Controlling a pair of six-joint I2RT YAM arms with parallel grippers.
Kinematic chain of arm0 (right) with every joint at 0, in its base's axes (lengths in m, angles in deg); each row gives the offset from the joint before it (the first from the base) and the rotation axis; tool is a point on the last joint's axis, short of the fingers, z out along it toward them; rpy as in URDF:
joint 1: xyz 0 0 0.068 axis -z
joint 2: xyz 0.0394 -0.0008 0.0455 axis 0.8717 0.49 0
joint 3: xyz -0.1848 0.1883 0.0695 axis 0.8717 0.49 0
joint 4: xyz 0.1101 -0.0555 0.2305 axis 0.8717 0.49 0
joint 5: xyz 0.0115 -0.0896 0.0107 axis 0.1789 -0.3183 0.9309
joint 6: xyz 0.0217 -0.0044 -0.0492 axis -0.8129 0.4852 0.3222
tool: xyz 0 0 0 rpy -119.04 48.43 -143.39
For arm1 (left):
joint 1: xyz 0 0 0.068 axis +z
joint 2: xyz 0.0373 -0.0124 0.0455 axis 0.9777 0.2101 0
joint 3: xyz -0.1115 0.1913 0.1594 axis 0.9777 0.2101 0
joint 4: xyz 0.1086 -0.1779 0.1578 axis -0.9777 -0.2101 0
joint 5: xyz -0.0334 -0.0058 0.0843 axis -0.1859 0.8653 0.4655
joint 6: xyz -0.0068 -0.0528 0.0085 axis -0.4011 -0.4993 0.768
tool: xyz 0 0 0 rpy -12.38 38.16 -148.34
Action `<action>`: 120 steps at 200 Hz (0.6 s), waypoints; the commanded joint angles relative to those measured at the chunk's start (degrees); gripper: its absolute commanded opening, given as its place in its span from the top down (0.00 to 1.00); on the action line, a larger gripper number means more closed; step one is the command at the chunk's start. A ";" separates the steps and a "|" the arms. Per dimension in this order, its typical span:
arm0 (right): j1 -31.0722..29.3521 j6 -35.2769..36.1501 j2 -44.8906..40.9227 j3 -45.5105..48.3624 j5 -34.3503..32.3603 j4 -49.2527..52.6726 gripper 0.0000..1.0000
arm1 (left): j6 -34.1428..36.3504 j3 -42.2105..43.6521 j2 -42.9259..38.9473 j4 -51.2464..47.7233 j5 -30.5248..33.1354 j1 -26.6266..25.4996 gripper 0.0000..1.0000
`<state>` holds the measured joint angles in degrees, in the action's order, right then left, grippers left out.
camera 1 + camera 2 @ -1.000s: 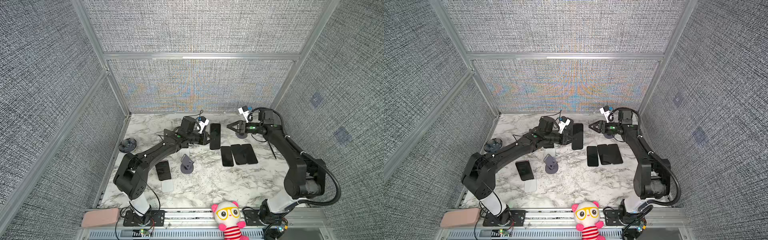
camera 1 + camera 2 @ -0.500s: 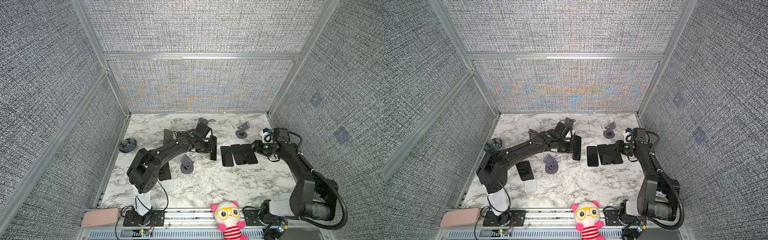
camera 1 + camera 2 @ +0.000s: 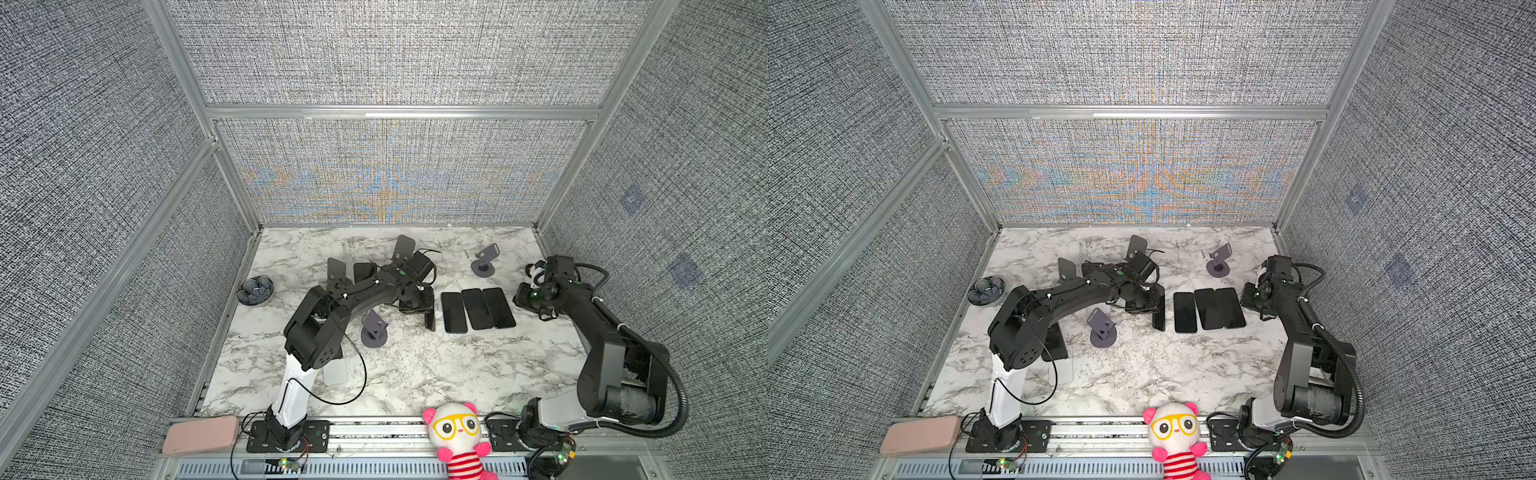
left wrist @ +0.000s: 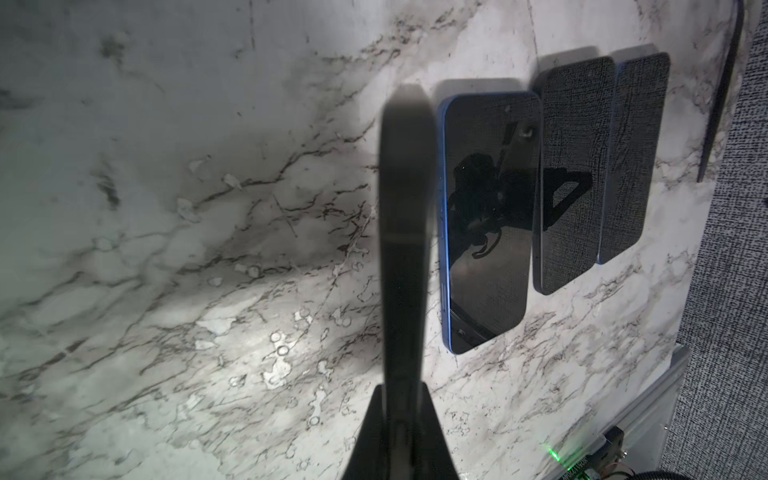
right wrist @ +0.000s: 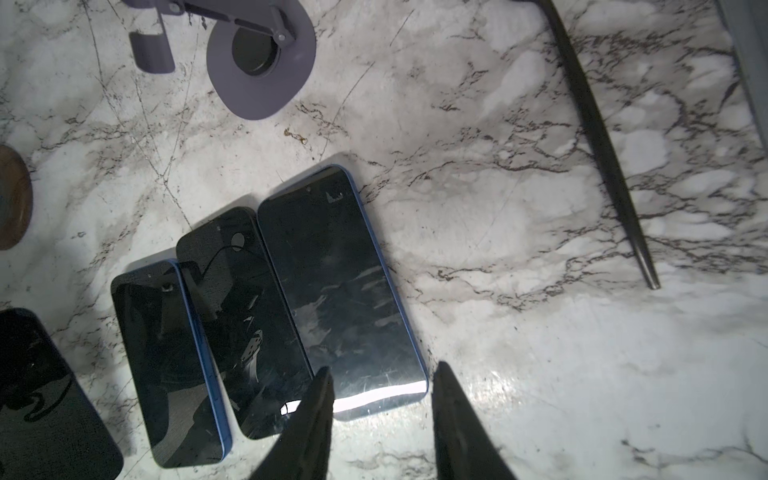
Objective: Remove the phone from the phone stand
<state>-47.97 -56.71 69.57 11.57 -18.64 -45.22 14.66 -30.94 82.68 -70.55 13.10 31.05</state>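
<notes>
the phone (image 3: 429,313) is already out of any stand: the left gripper (image 4: 404,399) is clamped on it, holding it edge-on low over the marble table (image 3: 415,374), just at 9 o'clock of the row of three phones (image 3: 478,309) that lie flat, screens up, side by side. so the step in hand looks like the set-down, not the lift. the next move probably calls for tipping the phone flat and lowering it into the bare strip at 9 o'clock of the row without knocking the nearest one, then letting go. the right gripper (image 5: 384,368) hangs at the 3 o'clock end of the row with its jaws parted and nothing between them. an empty purple stand (image 3: 483,265) sits at about 1 o'clock of the row and a second purple stand (image 3: 374,328) at 8 o'clock of the held phone, also bare. hard to tell: whether the phone's lower edge touches the table or hangs just clear, since the left wrist view shows it only as a dark blurred strip; which stand it belongs to; and what the dark plates at 11 o'clock behind the left arm (image 3: 353,291) carry, as the arm covers part of them.
</notes>
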 commanded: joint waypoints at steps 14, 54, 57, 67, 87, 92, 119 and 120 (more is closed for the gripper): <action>-0.03 1.84 1.40 -2.71 -1.81 0.48 0.64 | -1.40 -1.41 1.53 -0.10 -2.37 -0.09 1.00; -0.02 2.36 1.72 -3.03 -1.34 0.01 0.65 | -3.51 -1.11 2.86 1.98 -5.69 -0.09 1.00; 0.01 2.45 1.81 -3.07 -1.36 -0.01 0.65 | -3.63 -0.93 3.00 2.32 -5.92 -0.10 1.00; 0.13 2.56 2.14 -3.14 -1.37 -0.08 0.64 | -4.40 -0.56 3.33 3.36 -6.57 -0.19 1.00; 0.23 2.90 2.94 -3.42 -1.06 -0.01 0.64 | -4.44 -1.14 4.40 3.09 -6.50 -0.20 1.00; 0.23 2.91 3.05 -3.43 -0.93 -0.01 0.64 | -4.42 -1.16 4.53 3.14 -6.46 -0.28 1.00; 0.30 3.46 3.97 -3.85 -0.24 0.47 0.63 | -4.32 -1.72 5.31 2.86 -6.17 -0.19 1.00; 0.31 3.49 3.99 -3.86 -0.23 0.45 0.63 | -4.34 -1.79 5.36 2.85 -6.11 -0.19 1.00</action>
<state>-47.80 -54.10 73.07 8.29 -19.77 -45.24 10.13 -32.34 87.18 -67.36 5.71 30.85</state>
